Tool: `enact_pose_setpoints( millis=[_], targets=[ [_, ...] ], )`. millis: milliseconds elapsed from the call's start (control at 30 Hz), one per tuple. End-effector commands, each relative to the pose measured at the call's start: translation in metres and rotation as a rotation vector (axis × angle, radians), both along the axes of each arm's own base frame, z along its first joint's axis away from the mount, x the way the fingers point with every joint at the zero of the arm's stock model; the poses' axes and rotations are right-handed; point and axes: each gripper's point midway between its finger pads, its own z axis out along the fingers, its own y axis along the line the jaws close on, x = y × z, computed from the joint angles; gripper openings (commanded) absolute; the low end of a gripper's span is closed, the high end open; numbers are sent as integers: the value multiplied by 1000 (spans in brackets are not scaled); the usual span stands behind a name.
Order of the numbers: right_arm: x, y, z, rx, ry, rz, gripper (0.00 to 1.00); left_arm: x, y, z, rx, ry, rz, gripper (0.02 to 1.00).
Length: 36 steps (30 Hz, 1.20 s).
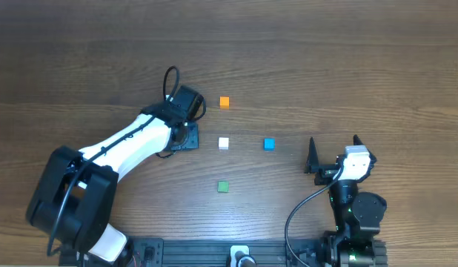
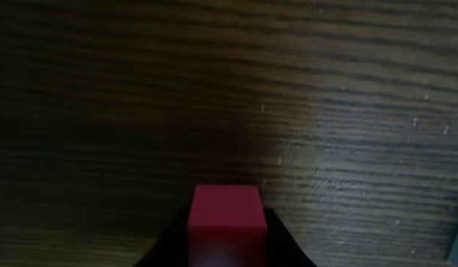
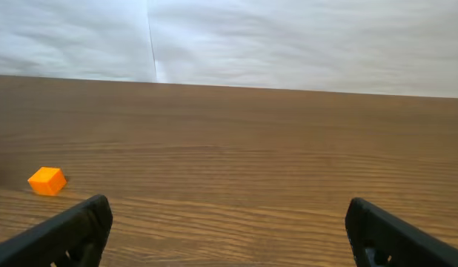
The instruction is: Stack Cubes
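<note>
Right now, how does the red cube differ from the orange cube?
The red cube sits between the fingers of the left gripper. The orange cube lies free on the table, with nothing touching it. They also differ in colour: the red cube is red and the orange cube is orange. Both are small plain cubes of the same shape.

Left hand (image 1: 183,139) clamps red cube (image 2: 226,213) (low); right hand (image 1: 334,150) splayed.

I see a small orange plastic cube (image 1: 224,101), small white plastic cube (image 1: 223,143), small blue plastic cube (image 1: 269,144), small green plastic cube (image 1: 222,187), small red plastic cube (image 2: 226,208), dark brown wooden table (image 1: 325,59) with fine streaked grain
</note>
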Motion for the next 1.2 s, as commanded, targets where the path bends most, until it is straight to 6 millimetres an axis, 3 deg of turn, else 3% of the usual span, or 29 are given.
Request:
enact_pose_setpoints(
  millis=[33, 133, 300, 400, 500, 767, 967, 1200],
  targets=[
    [0, -2, -3, -8, 2, -8, 991, 7, -3, 3, 1, -22, 2, 38],
    [0, -2, -3, -8, 3, -8, 993, 10, -12, 15, -17, -54, -11, 38],
    [0, -2, -3, -8, 2, -8, 993, 13, -33, 58, -11, -113, 33, 38],
    [0, -2, -3, -8, 2, -8, 991, 14, -60, 87, -38, -137, 27, 40],
    [0, -2, -3, -8, 2, -8, 991, 12, -89, 103, -77, -157, 15, 40],
    [0, -2, -3, -8, 2, -8, 993, -1, -121, 78, -56, -108, -18, 40],
    [0, -2, -3, -8, 2, -8, 993, 1, -123, 59, -31, -79, -20, 38],
    [0, -2, -3, -8, 2, -8, 993, 5, -120, 51, -22, -71, -5, 40]
  ],
)
